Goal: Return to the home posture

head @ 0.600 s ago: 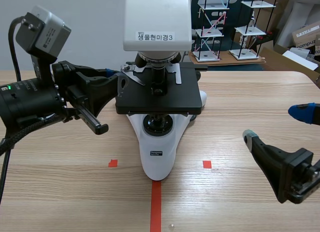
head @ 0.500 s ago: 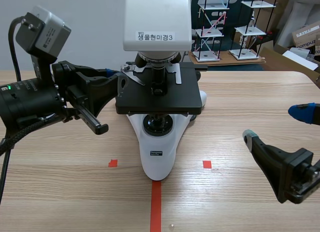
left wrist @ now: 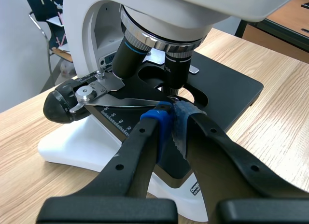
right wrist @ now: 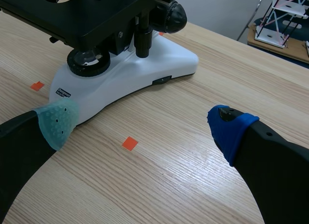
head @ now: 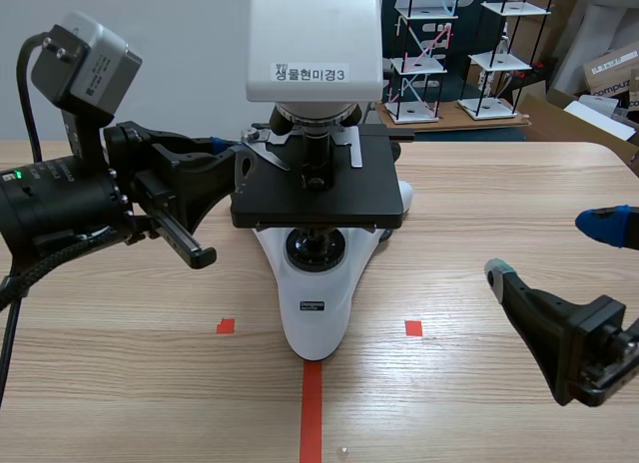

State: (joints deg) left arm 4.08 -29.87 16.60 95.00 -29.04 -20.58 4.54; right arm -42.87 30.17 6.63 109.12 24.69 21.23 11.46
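**Q:** What is occupying the wooden table (head: 479,199)?

**A:** A white microscope (head: 329,283) is standing at the middle. Its black stage (head: 318,189) is facing the robot, and the front of its base is meeting the orange-red tape line.

**Q:** And the arms?

**A:** The left arm (head: 60,199) is coming in raised, level with the stage. The right arm (head: 584,343) is lying low at the right, well apart from the microscope.

**Q:** Claw state?

**A:** The left gripper (left wrist: 170,121) is pressing its blue and grey pads together at the stage's left edge, just beside the metal slide clip (left wrist: 104,91) and just short of the objectives (left wrist: 149,50). Nothing is showing between the pads, and contact with the clip cannot be told. The right gripper (right wrist: 140,122) is gaping wide over the table, with a grey-green pad (right wrist: 57,121) on one finger and a blue pad (right wrist: 229,130) on the other. An orange-red square is lying between the fingers.
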